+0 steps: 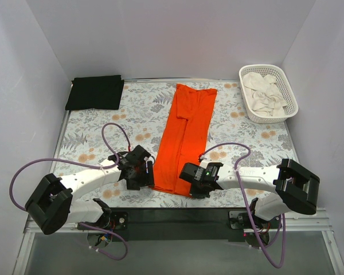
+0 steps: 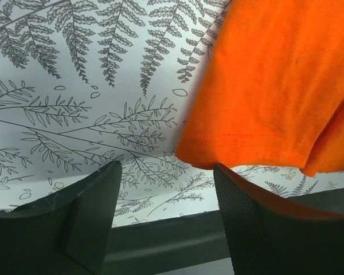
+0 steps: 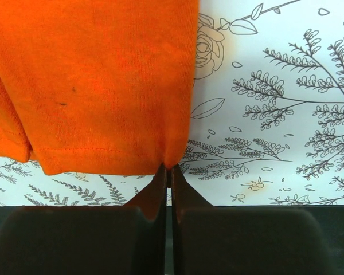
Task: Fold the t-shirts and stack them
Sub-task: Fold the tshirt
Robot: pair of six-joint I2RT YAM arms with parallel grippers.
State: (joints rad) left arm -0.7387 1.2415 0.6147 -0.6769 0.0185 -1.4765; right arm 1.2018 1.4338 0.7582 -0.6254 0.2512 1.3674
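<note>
The orange t-shirt (image 1: 186, 134) lies folded lengthwise into a long strip down the middle of the table. My right gripper (image 3: 169, 167) is shut on the near right corner of its hem (image 3: 103, 103). My left gripper (image 2: 167, 172) is open just left of the near left corner of the hem (image 2: 264, 86), with its right finger (image 2: 258, 223) over the cloth edge. Both grippers sit at the strip's near end in the top view, left (image 1: 147, 173) and right (image 1: 189, 179). The black t-shirt (image 1: 95, 92) lies folded at the far left corner.
A white lattice basket (image 1: 289, 94) with white cloth inside stands at the far right. The floral tablecloth (image 1: 103, 132) covers the table. The dark front edge of the table (image 1: 178, 215) runs just on the near side of both grippers.
</note>
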